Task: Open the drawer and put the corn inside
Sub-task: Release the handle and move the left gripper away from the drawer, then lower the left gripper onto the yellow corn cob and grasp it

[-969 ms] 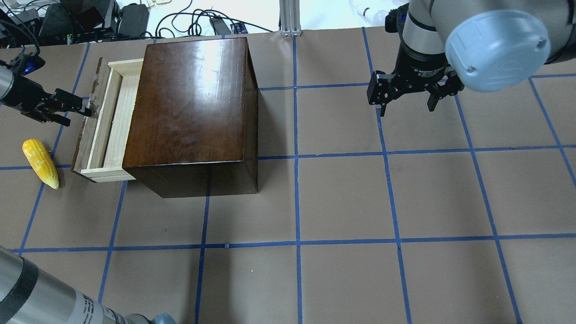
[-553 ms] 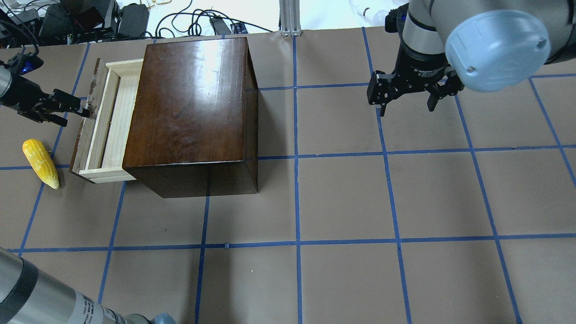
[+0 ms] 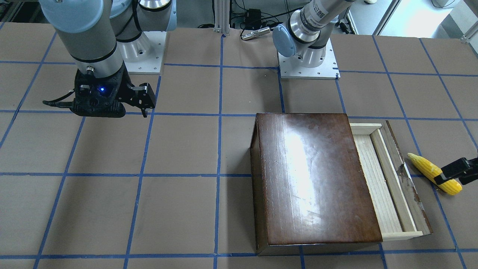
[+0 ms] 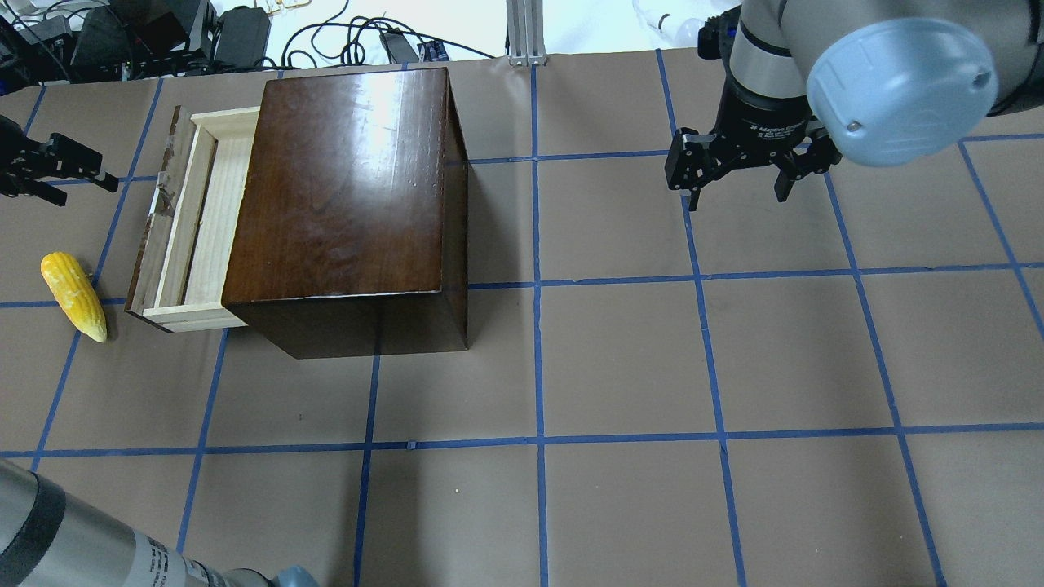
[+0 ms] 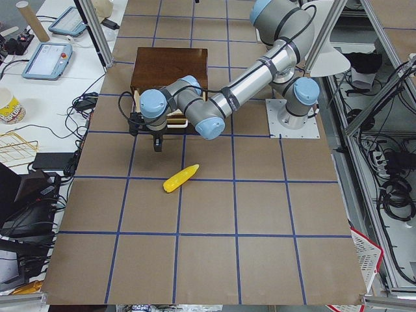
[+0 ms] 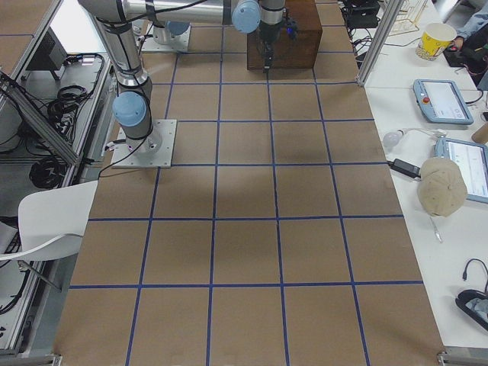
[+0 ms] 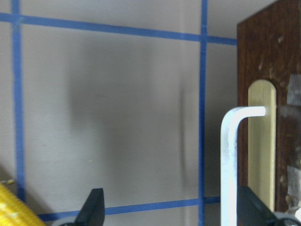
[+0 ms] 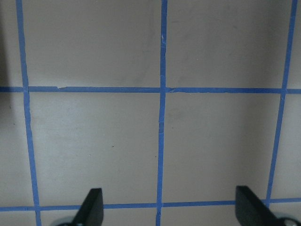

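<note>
Corn [image 4: 73,296], the student asks: where does it lie, and which way does it point?

Tutor: Flat on the table [image 4: 652,367], in its left half, just beside the drawer [image 4: 214,220] front but apart from it. Long axis at a clear slant to that front panel; tapered tip toward the robot's edge, slanted toward the box [image 4: 342,187]; blunt end toward the operators' edge.

Student: And the room around it?

Tutor: The drawer stands pulled out toward the table's left end, exposing a strip of pale tray whose long side runs at a clear slant to the corn's axis. Brown, blue-gridded tabletop borders the corn on the sides away from the drawer.

Student: The tools?

Tutor: Left gripper [image 7: 171,209]: fingers spread, gripping nothing, off the front panel beside the white handle [image 7: 229,165], on the operators' side of the corn. Right gripper [image 4: 736,194]: fingers likewise spread, holding nothing, above the tabletop between the box and the table's right end, apart from the box.
</note>
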Robot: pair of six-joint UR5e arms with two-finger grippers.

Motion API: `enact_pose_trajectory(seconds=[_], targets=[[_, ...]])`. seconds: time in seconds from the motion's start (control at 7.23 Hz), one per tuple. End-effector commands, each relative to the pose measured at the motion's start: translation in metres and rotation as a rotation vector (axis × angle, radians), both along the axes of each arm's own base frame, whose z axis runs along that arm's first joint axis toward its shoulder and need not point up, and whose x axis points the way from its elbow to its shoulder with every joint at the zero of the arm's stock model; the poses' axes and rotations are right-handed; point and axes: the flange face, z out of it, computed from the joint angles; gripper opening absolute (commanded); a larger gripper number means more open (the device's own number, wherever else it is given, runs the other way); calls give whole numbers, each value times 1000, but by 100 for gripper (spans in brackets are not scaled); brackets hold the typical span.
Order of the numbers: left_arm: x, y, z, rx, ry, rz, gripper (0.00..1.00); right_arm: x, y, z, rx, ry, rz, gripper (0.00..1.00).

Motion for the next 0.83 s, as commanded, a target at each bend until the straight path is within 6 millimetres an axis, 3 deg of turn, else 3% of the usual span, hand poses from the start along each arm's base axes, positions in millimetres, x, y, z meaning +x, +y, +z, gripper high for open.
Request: enact_pose_trajectory(seconds=[0.0,0.14,0.42,0.69], targets=[[47,20,-10,67,-1,289,100,0,0,0,2,0,0,100],[59,29,-15,143,-77,396,100,0,0,0,2,0,0,100],[61,30,-32,195,-83,508,100,0,0,0,0,0,0,100],[70,30,-76,252,-125,612,100,0,0,0,0,0,0,100]])
